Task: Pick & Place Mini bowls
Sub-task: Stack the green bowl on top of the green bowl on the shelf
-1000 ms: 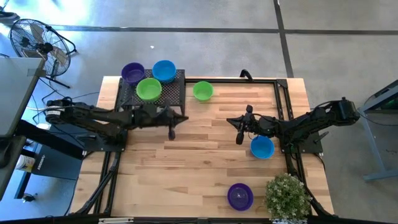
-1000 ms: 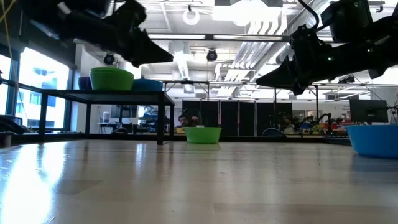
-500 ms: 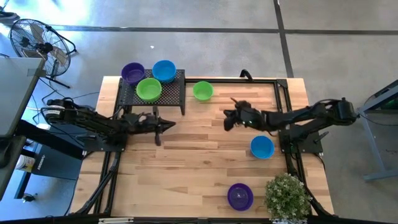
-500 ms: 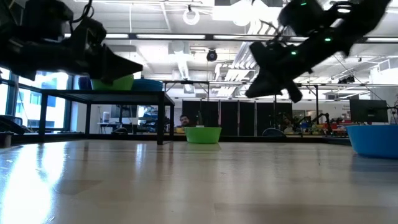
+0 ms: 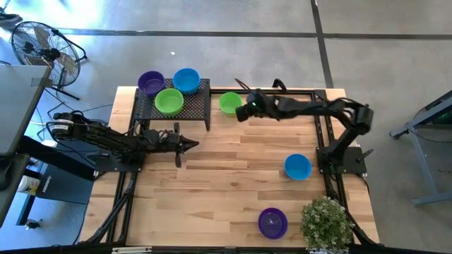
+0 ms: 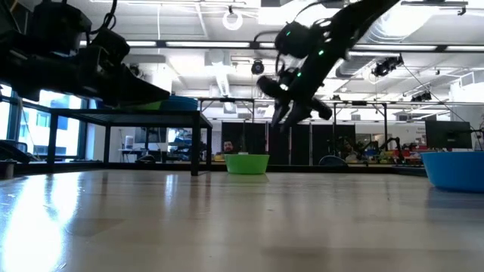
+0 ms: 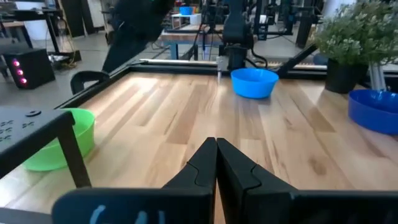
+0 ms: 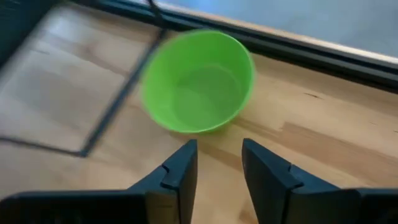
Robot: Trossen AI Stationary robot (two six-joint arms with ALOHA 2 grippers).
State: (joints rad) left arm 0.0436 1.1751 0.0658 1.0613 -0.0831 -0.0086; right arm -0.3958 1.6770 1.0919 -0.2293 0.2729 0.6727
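Hovering with fingers parted and nothing between them, the right gripper (image 5: 242, 111) hangs just beside the green mini bowl (image 5: 229, 103) that sits on the table near its far edge; the right wrist view shows this bowl (image 8: 199, 82) upright and empty ahead of the two dark fingers (image 8: 177, 171).

Left gripper (image 5: 189, 144): fingers pressed together, holding nothing, raised over the wooden table (image 5: 226, 183) in front of the rack; its closed fingers (image 7: 214, 168) point across the tabletop.

Black mesh rack (image 5: 173, 106): stands at the far left of the table. On it, a purple mini bowl (image 5: 150, 82), a blue mini bowl (image 5: 186, 80) and a second green mini bowl (image 5: 169, 101), the three close together.

Blue mini bowl on the table (image 5: 297, 167): upright, on the right side, near the right arm's base, well apart from the right gripper.

Purple mini bowl on the table (image 5: 272, 222): at the near edge, just beside the potted plant (image 5: 326, 223).

Floor fan (image 5: 39, 44): on the floor beyond the table's far left corner.
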